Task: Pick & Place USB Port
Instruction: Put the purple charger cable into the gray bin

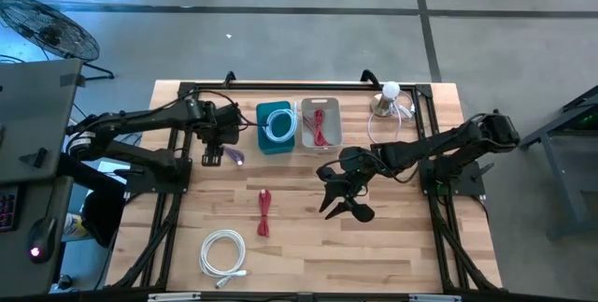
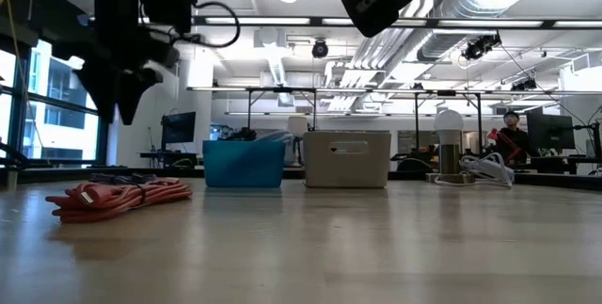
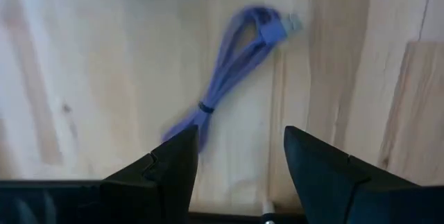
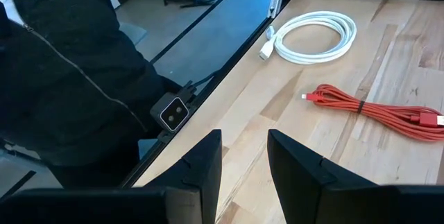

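A bundled purple USB cable [image 3: 229, 64] lies flat on the wooden table [image 1: 392, 246], near its left side [image 1: 213, 158]. My left gripper [image 3: 239, 161] hovers open just above it, touching nothing, and also shows in the high view [image 1: 222, 141] and the low view [image 2: 118, 97]. My right gripper [image 1: 338, 201] is open over the table's middle right, clear of everything; its wrist view [image 4: 244, 161] looks toward the near edge. A blue bin [image 1: 276, 126] holds a white cable, and a beige bin [image 1: 320, 124] holds a red one.
A red cable bundle [image 1: 264, 213] lies mid-table, also in the low view [image 2: 118, 196]. A coiled white cable [image 1: 224, 251] lies near the near edge. A small lamp with its cord [image 1: 391, 98] stands at the far right. A person in a dark jacket [image 4: 62, 78] stands beyond the near edge.
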`<state>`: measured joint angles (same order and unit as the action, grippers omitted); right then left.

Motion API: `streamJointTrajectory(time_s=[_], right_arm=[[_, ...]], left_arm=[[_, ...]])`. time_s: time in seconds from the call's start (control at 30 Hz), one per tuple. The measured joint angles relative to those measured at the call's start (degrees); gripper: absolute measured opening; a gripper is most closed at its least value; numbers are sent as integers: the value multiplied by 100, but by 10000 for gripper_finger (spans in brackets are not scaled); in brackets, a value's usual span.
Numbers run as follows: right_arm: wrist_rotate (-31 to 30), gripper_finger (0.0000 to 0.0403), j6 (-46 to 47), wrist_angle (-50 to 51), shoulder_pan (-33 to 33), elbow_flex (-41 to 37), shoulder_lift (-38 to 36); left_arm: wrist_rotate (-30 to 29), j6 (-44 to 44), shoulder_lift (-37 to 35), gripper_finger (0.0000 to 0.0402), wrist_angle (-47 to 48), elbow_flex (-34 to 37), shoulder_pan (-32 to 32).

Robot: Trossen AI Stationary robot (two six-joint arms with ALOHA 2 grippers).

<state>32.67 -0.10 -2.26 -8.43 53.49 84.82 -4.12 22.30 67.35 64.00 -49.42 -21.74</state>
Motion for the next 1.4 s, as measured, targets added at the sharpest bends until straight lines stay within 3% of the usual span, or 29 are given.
streamJointTrajectory(time_s=[0.17,0.67,0.87,1.1,1.4], right_arm=[[0,110,2,73,0,0,0],[-15,110,-24,73,-38,0,0],[-17,110,-42,64,-63,0,0],[-76,110,-54,50,-63,0,0],[-89,110,-144,50,-63,0,0]], left_arm=[[99,-11,67,207,-61,559,-4],[164,33,118,207,-136,558,-10],[186,68,122,207,-149,558,-507],[663,356,122,207,-418,558,-1181],[1053,601,235,207,-815,547,-1468]])
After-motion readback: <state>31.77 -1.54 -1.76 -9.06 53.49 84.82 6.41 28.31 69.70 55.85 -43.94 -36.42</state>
